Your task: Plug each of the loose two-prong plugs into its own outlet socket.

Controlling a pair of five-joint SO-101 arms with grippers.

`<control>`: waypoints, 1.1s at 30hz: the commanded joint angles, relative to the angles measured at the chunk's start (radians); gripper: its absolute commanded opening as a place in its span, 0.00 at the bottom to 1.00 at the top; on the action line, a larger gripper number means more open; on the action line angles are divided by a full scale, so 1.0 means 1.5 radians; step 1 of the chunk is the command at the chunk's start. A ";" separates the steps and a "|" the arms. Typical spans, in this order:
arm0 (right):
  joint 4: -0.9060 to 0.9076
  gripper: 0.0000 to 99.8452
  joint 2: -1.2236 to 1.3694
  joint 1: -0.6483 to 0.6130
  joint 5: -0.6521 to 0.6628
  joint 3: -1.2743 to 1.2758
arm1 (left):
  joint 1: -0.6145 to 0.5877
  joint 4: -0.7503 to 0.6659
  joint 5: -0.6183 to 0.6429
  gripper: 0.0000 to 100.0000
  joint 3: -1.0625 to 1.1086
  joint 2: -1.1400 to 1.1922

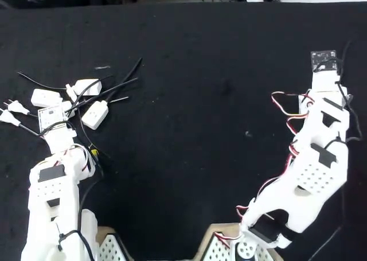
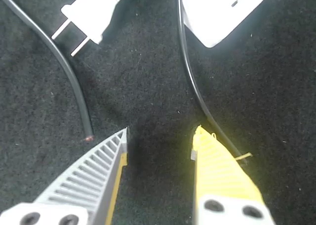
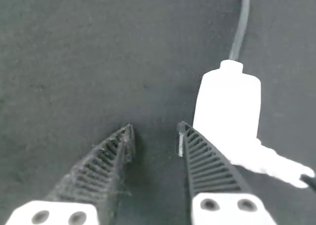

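Several white plugs and outlet sockets with black cables lie clustered at the table's left: a socket (image 1: 95, 114), another socket (image 1: 46, 97) and two-prong plugs (image 1: 16, 106). My left arm's wrist (image 1: 51, 120) hovers over this cluster. In the left wrist view my left gripper (image 2: 160, 133) is open above bare cloth. A two-prong plug (image 2: 91, 10) and a white socket (image 2: 222, 10) lie just beyond its fingertips, and a black cable (image 2: 197, 94) runs to the yellow finger (image 2: 215, 165). My right gripper (image 3: 155, 127) is open, with a white outlet socket (image 3: 227, 106) on a grey cable beside one finger.
A black cloth (image 1: 195, 100) covers the table. Loose black cable ends (image 2: 74, 91) trail around the cluster. The right arm (image 1: 315, 158) stretches along the right side toward the far edge, with a wide gap between the two arms.
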 commanded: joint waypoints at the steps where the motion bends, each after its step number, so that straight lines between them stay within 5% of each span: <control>1: -0.017 0.13 -0.001 0.043 0.001 -0.054 | -0.008 -0.009 0.001 0.21 -0.009 -0.008; 15: -0.017 0.13 -0.002 0.080 0.099 -0.057 | -0.008 -0.010 0.001 0.21 -0.009 -0.007; 33: 0.038 0.14 -0.006 0.079 0.092 -0.084 | -0.008 -0.010 0.001 0.21 -0.009 -0.007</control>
